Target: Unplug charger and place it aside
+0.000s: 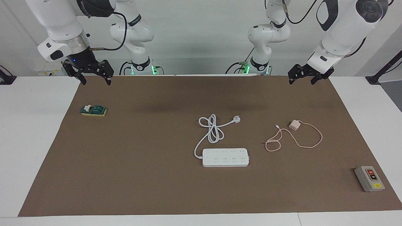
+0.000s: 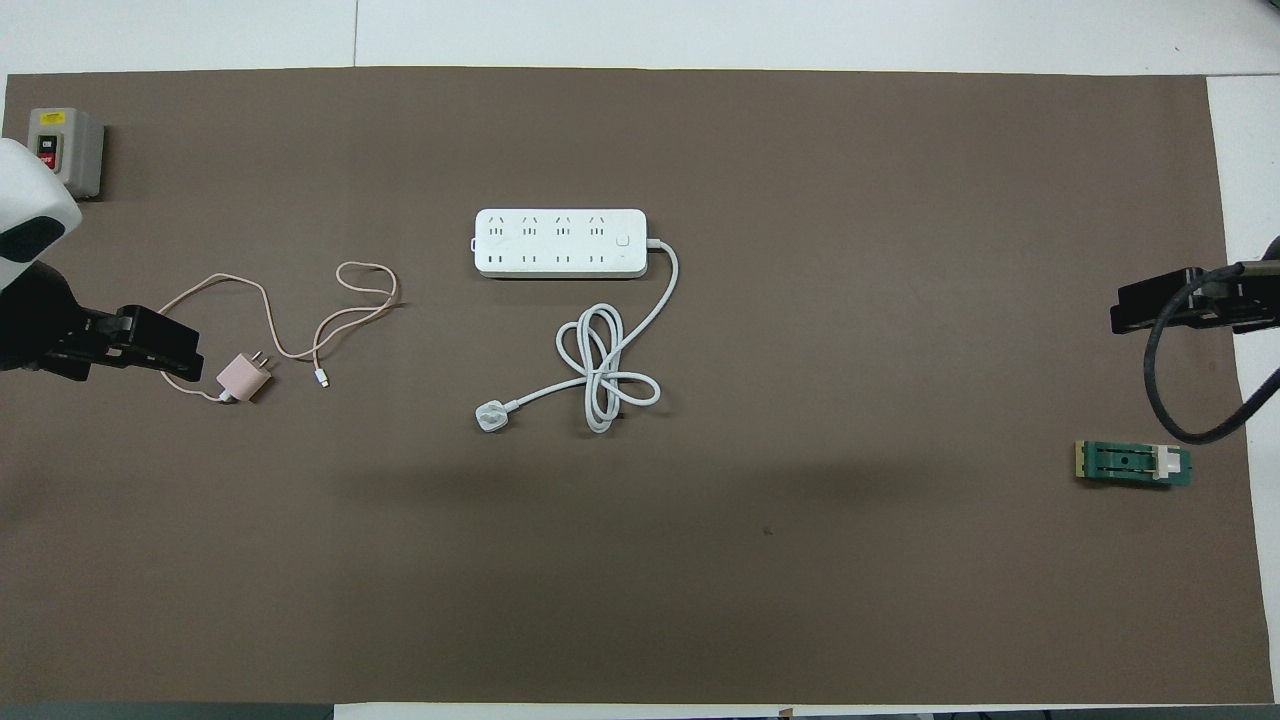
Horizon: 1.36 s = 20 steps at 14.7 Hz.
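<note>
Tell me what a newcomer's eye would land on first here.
First, the white power strip in the middle of the brown mat, its thick cord coiled nearer to the robots. Beside it, toward the left arm's end, the pink charger lies unplugged, its cable looped loosely. The left hand and right hand hang open over the mat's edge.

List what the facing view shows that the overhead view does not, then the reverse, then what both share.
Facing only: more of both arms, with the left gripper and right gripper open, raised above the mat's edge.
Overhead only: the charger's prongs, out of the strip.
Both: charger, strip, grey box, green part.
</note>
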Motion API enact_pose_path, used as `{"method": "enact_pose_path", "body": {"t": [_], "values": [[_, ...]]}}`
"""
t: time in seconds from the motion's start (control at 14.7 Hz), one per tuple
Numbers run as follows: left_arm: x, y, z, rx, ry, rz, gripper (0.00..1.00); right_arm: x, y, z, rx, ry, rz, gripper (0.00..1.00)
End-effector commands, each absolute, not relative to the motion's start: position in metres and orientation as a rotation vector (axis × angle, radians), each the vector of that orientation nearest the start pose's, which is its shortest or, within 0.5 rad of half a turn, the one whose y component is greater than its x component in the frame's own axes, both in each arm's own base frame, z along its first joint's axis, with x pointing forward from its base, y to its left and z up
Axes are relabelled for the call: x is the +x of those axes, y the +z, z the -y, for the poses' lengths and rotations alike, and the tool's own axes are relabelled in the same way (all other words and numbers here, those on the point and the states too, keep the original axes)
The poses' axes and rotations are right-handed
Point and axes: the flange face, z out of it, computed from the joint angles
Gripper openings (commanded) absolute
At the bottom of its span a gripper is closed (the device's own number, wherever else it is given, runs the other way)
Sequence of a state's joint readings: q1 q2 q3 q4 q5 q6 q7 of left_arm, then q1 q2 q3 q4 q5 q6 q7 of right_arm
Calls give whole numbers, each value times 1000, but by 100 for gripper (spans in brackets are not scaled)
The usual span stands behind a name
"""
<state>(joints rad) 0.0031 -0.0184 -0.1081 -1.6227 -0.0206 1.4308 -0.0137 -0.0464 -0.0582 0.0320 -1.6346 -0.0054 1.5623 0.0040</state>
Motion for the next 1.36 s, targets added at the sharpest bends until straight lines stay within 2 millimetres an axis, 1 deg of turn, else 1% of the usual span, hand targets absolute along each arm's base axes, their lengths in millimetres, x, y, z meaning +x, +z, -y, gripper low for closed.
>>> {"method": "enact_pose_path", "body": {"t": [0.0,0.2,0.27,0.48,0.68,1.15,1.29], "values": [[524,605,59,-3134,250,-174,100,535,629,10,-3126,35,43,100],[527,606,59,-3139,202,-177,100,534,629,6,-3125,35,46,100],[528,603,59,-3139,204,-179,100,533,629,4,-3125,38,46,100],[528,601,60,-3138,204,-179,100,533,628,2,-3123,34,-26,100],[528,602,60,-3139,197,-176,100,533,629,-7,-3124,29,-5,100],[533,607,63,-3145,122,-181,100,532,627,-11,-3124,39,7,100],[535,608,63,-3146,101,-183,100,532,627,-17,-3124,39,22,100]]}}
